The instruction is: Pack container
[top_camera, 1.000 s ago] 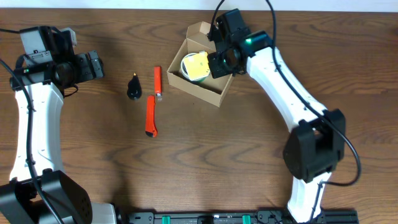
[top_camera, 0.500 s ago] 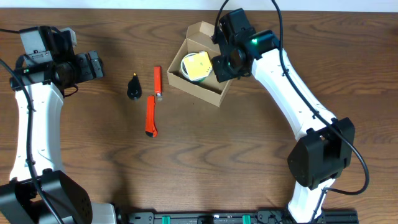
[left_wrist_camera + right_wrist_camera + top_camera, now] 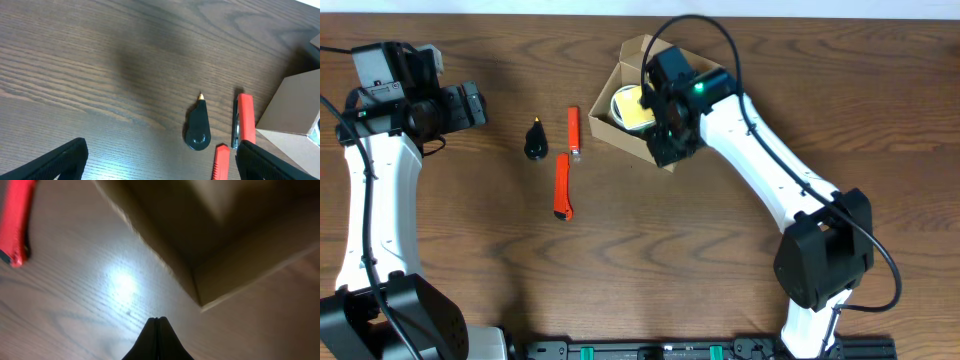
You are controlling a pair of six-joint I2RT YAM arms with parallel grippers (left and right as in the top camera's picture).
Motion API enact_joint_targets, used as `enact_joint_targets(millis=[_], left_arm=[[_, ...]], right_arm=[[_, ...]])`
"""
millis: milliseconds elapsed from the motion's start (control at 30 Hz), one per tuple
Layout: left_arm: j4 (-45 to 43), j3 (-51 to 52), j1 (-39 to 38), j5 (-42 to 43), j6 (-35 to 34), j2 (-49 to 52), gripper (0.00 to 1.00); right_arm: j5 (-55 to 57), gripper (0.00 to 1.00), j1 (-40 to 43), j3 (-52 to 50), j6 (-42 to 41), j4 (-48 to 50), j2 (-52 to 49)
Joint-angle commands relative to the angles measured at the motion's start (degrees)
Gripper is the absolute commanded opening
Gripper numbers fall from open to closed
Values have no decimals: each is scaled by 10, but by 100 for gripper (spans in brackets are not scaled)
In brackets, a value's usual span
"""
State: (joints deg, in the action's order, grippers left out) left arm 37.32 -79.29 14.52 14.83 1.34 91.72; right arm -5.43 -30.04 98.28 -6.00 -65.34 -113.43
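Drawn back toward the robot since a second ago, the right gripper (image 3: 157, 322), pinched shut, hovers just off the container's (image 3: 620, 140) near corner, which lies at its 1 o'clock, toward the table's (image 3: 720, 270) 12 o'clock. Its wrist hides much of the box's inside, and the close view is blurred.

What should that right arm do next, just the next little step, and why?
Probably open the right gripper and ease back over the container. Its jaws are shut on nothing, pointing at the table beside the container. The container holds a yellow roll.
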Motion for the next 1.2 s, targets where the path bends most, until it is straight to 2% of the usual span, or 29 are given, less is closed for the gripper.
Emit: enact_joint_targets(millis=[0,300,767,1000,1167], left_arm=[[2,-12,0,-2,4,-1,95],[2,-12,0,-2,4,-1,95],[2,-12,0,-2,4,-1,95],[2,-12,0,-2,4,-1,95],[2,-12,0,-2,4,-1,95]], right_arm=[[0,1,1,-37,-2,13,2],[25,1,14,-58,-7,56,2],[43,1,96,-59,-17,73,2],[-58,1,71,-57,-8,72,25],[-36,1,43,-50,-8,84,77]])
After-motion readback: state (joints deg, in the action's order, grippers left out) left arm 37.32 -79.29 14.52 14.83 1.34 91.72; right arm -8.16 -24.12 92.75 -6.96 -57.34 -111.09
